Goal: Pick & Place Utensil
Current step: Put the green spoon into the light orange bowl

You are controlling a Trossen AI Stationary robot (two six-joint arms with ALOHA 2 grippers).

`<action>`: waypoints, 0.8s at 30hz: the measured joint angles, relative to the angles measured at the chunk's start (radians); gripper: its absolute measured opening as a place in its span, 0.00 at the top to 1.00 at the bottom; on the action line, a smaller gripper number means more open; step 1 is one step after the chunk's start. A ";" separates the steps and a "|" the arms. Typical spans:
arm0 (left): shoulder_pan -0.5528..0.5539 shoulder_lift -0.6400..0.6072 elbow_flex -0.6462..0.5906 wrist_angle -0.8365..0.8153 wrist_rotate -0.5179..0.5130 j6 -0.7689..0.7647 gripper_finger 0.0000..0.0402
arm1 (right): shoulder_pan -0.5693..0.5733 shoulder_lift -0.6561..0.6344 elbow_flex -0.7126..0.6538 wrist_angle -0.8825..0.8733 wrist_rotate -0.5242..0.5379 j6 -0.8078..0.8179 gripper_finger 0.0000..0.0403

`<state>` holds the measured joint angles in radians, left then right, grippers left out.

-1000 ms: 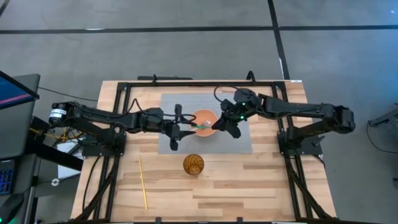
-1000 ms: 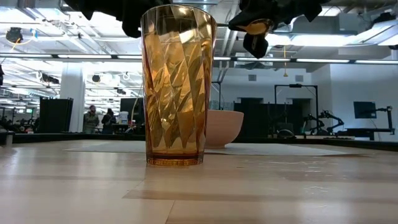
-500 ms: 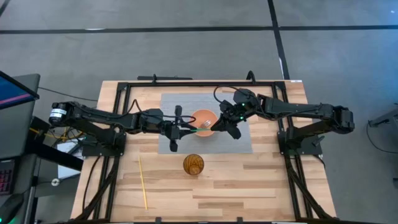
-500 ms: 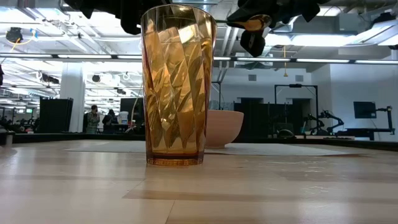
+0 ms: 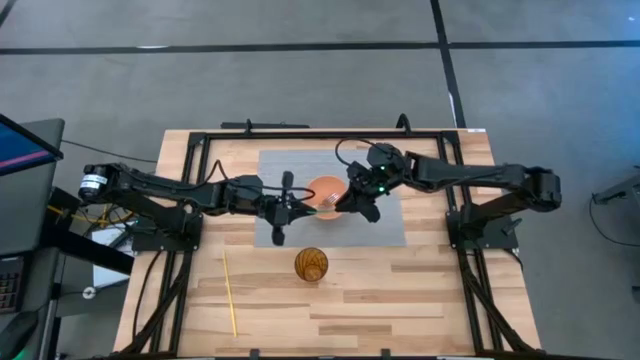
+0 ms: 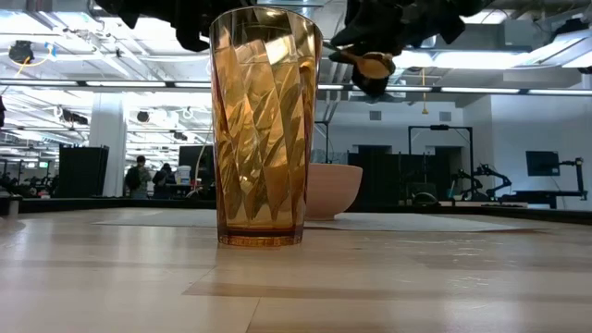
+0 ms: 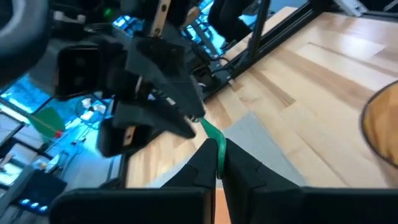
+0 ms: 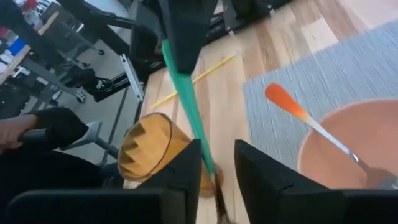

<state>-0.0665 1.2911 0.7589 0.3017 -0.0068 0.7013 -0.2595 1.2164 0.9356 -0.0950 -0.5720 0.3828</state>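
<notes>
A green utensil [image 5: 318,203] hangs level above the grey mat, between my two grippers, just in front of the salmon bowl [image 5: 328,188]. My left gripper [image 5: 292,207] is shut on one end of it. My right gripper [image 5: 349,202] is open at the other end. In the right wrist view the green handle [image 8: 189,112] runs between the right fingers, close to one finger [image 8: 186,171]; whether it touches is unclear. An orange-handled metal utensil [image 8: 311,124] rests with its head in the bowl [image 8: 348,140]. The amber cup [image 5: 311,264] stands on the wood nearer the front edge. My left gripper pinches the green utensil's end [image 7: 219,149] between its two fingers, coming level from the table's left and lying along it. The utensil is lifted clear and reaches out toward my right gripper [image 7: 186,112].
The grey mat [image 5: 385,230] lies under bowl and grippers. A thin yellow stick [image 5: 230,292] lies on the wood at the front left. In the low view the amber cup [image 6: 265,129] stands in front of the bowl [image 6: 333,190]. Black frame rails border the table.
My right gripper has moved toward the table's left, closing in on my left gripper. My left gripper has shut on the green utensil, which has moved a little the same way.
</notes>
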 joint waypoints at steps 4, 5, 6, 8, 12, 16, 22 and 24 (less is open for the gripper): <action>-0.022 0.000 0.000 -0.018 0.017 -0.002 0.97 | -0.019 0.001 0.000 0.075 0.027 0.000 0.74; -0.030 0.000 0.000 -0.033 0.015 -0.002 0.97 | -0.027 -0.006 0.000 0.101 0.026 0.000 0.73; -0.038 0.000 0.000 -0.050 0.005 -0.002 0.97 | -0.035 -0.014 0.000 0.129 0.027 0.000 0.73; -0.050 0.000 0.000 -0.064 -0.024 -0.002 0.97 | -0.054 -0.035 0.000 0.192 0.027 0.000 0.72; -0.065 0.000 0.000 -0.095 -0.140 -0.002 0.97 | -0.091 -0.094 0.000 0.250 0.026 -0.060 0.72; -0.030 0.000 0.000 -0.172 -0.211 -0.020 0.98 | -0.112 -0.133 0.000 0.213 0.026 -0.101 0.72; 0.067 0.002 0.000 -0.271 -0.109 -0.150 0.97 | -0.114 -0.128 0.000 0.184 0.026 -0.102 0.72; 0.093 0.008 0.000 -0.269 -0.073 -0.166 0.98 | -0.106 -0.114 0.000 0.184 0.024 -0.102 0.72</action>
<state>0.0267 1.2990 0.7589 0.0326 -0.0801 0.5358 -0.3659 1.1028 0.9356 0.0893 -0.5478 0.2806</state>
